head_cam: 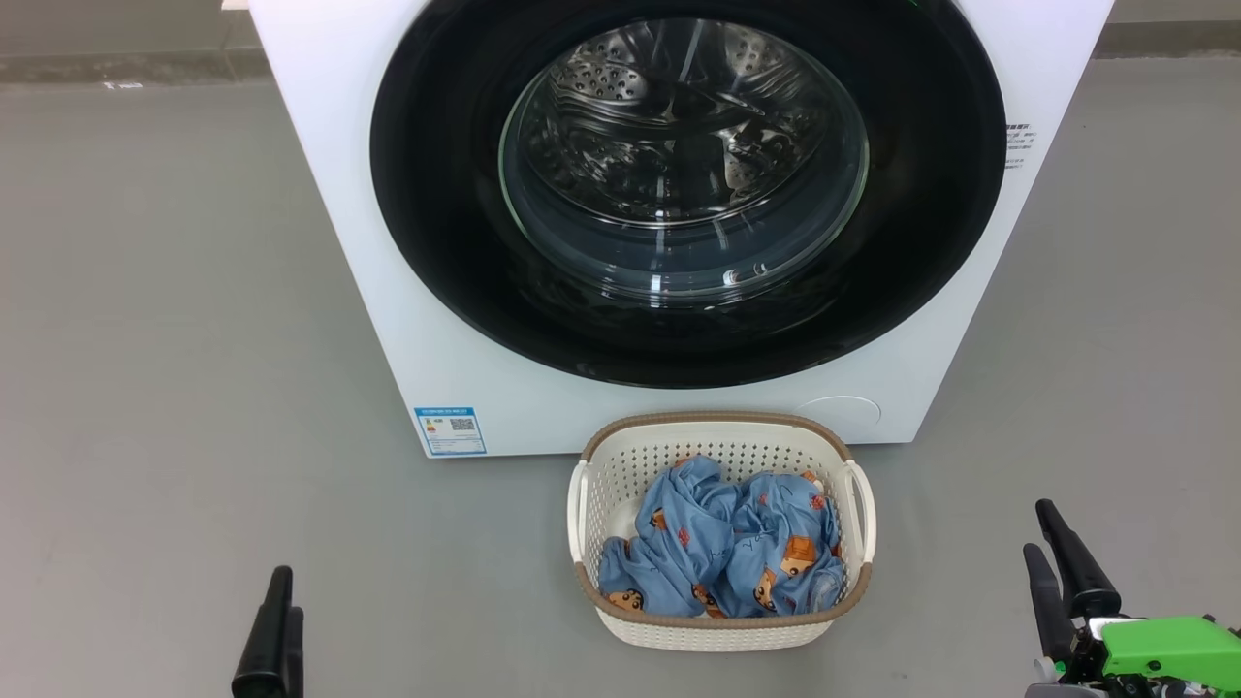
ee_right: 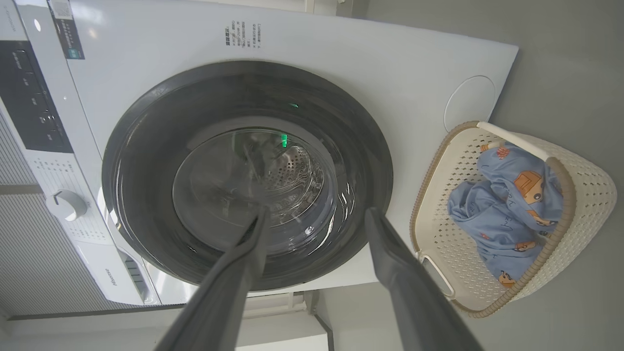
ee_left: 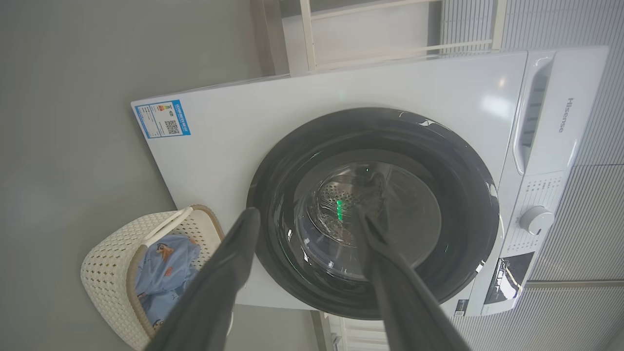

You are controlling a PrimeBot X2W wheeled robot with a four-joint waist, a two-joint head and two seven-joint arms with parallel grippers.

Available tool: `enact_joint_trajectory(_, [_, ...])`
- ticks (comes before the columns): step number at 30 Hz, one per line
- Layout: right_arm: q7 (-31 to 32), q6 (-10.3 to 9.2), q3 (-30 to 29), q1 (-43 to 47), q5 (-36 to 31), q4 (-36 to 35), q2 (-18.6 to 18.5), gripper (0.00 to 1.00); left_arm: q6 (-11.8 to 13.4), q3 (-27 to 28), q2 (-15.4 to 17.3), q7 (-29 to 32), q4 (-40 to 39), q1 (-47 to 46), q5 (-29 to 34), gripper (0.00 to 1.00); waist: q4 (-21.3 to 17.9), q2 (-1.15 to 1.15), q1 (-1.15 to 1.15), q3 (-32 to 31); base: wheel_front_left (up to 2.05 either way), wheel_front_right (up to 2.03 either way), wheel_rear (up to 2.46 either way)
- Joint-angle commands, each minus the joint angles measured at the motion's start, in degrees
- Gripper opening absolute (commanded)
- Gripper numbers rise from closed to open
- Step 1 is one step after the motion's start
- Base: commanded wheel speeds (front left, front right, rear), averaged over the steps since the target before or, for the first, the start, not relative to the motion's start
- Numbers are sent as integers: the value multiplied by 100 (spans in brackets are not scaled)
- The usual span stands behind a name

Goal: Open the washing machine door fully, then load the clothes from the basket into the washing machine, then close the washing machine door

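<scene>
The washing machine door (head_cam: pixel 684 165) is shut on the white washing machine (head_cam: pixel 359 291), far across the floor (head_cam: pixel 194 339). Just in front of it, the basket (head_cam: pixel 717 419) holds the blue clothes (head_cam: pixel 722 553). The left claw (ee_left: pixel 307 214) and right claw (ee_right: pixel 317 213) are both spread wide and empty, on the near side.

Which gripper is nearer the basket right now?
Right. The right gripper sits off the right side of the basket; the left gripper is farther away, off its left side. Neither touches it.
</scene>
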Motion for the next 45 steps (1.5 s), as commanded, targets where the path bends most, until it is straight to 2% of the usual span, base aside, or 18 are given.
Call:
enact_joint_trajectory(1, [-68, 6, 42, -177, -104, -174, -135, 100, -7, 8, 105, -63, -198, -233, 120, 100, 0, 0, -1, 1, 0, 0, 0])
enact_joint_trajectory(15, [-303, 10, 333, -265, -666, -193, -445, 100, -12, -169, 233, -283, -241, -311, 823, 100, 4, 0, -1, 2, 0, 0, 0])
enact_joint_trajectory(45, [-808, 18, 1100, -468, -2733, 129, -1013, 100, -7, -427, 421, -789, 139, -490, 3698, 100, -5, 0, -1, 1, 0, 0, 0])
